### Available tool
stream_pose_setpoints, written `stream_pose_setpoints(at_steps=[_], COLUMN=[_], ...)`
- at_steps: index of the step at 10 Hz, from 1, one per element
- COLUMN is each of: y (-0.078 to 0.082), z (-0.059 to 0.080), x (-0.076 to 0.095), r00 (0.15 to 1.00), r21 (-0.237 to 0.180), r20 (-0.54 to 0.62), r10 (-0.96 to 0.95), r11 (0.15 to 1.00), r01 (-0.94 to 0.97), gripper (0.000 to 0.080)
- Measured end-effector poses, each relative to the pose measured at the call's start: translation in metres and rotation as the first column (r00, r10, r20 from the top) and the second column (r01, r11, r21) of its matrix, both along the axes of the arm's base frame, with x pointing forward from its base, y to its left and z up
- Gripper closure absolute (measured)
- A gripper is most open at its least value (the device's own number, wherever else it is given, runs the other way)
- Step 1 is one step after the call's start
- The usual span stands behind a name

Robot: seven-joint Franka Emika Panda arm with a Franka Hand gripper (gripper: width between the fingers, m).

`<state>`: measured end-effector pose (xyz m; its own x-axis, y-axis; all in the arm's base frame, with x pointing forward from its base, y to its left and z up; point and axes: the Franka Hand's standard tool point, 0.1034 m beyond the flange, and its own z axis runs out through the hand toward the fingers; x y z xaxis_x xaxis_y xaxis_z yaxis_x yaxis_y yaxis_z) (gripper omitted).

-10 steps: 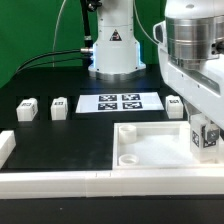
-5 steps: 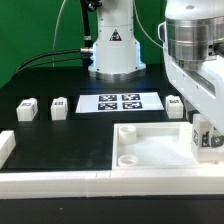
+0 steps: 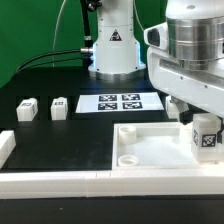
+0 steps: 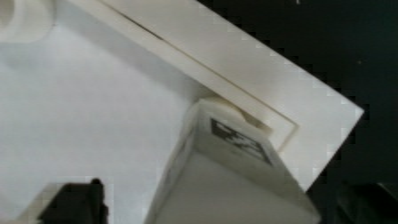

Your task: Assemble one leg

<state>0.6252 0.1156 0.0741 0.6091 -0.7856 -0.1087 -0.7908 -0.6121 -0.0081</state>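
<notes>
A white leg with a marker tag stands upright in the near right corner of the large white panel. In the wrist view the leg sits at the panel's corner, over a round hole. My gripper is just above the leg, with its dark fingers on either side of it. There is a gap between the leg and the finger, so the gripper is open. Two more legs lie at the exterior view's left.
The marker board lies behind the panel. A long white border bar runs along the table's front and a short one stands at the exterior view's left. The robot base stands at the back.
The gripper has opened wider. The leg stays upright in the panel corner, now more exposed below the gripper.
</notes>
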Motion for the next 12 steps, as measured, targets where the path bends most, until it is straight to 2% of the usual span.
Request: stream_pose_setpoints(at_steps=[4,6,9,11,12], y=[0.0067,0.0065,0.0020,0.0005,0.0004], z=[-0.0002,-0.0002,-0.0005,-0.0006,-0.0006], x=[-0.0015,-0.0015,-0.0006,-0.0003,-0.0003], r00=[0.927,0.829,0.623,0.610,0.609], r21=[0.006,0.005,-0.002,-0.003,-0.003], r20=[0.034,0.052,0.076,0.078,0.078], r10=[0.374,0.557,0.778,0.789,0.789], r11=[0.927,0.830,0.625,0.612,0.611], r01=[-0.374,-0.558,-0.780,-0.791,-0.791], gripper=[0.0150,0.0150,0.0150,0.0150,0.0271])
